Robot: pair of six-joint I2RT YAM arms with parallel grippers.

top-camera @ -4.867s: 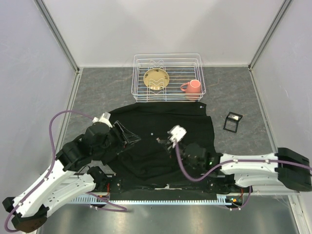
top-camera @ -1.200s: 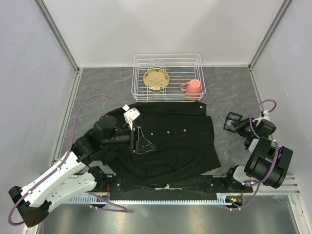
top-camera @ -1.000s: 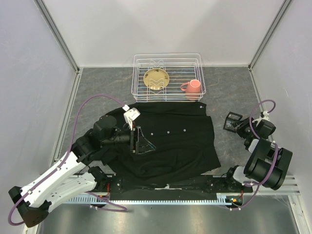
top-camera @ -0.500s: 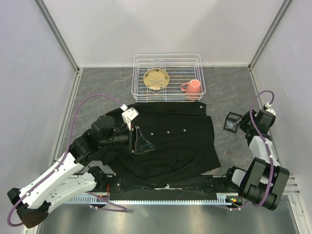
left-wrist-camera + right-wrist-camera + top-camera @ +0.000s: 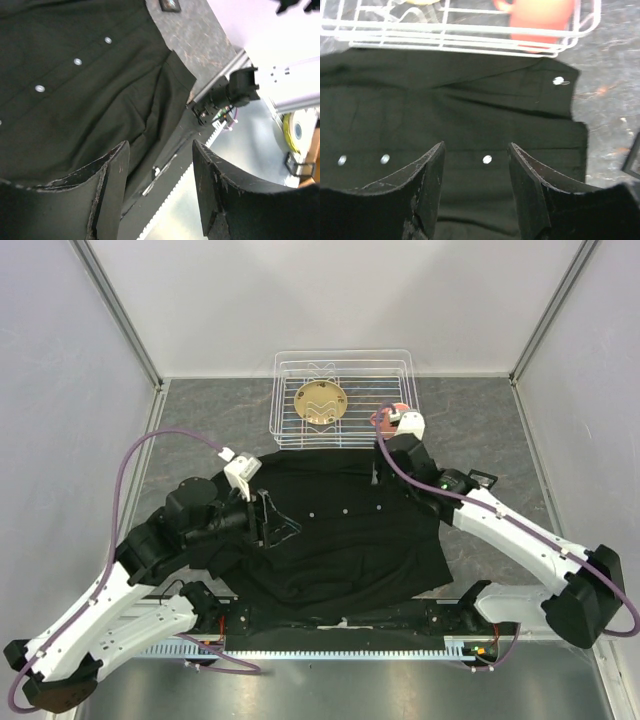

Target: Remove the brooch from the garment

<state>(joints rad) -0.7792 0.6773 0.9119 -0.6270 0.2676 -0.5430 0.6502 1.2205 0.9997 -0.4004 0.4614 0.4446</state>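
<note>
The garment (image 5: 340,540), a black button-up shirt, lies spread flat on the table, and it also fills the right wrist view (image 5: 470,115). A tiny pale ornament with a thin wire, seemingly the brooch (image 5: 559,80), sits on the shirt near its far right corner. My right gripper (image 5: 476,145) hovers open and empty above the cloth, with a white button (image 5: 487,159) between its fingers and the brooch up and to the right. From above, the right gripper (image 5: 385,462) is over the shirt's far edge. My left gripper (image 5: 272,525) hangs open and empty over the shirt's left half (image 5: 160,145).
A white wire rack (image 5: 345,360) stands behind the shirt with a golden plate (image 5: 320,402) and a pink mug (image 5: 540,12) in it. A small black square tray (image 5: 486,478) lies to the right of the shirt, half hidden by my right arm.
My right arm has swung from the black tray at the right edge to above the shirt's far side, and its jaws have opened wider. The left gripper has drifted slightly left.
</note>
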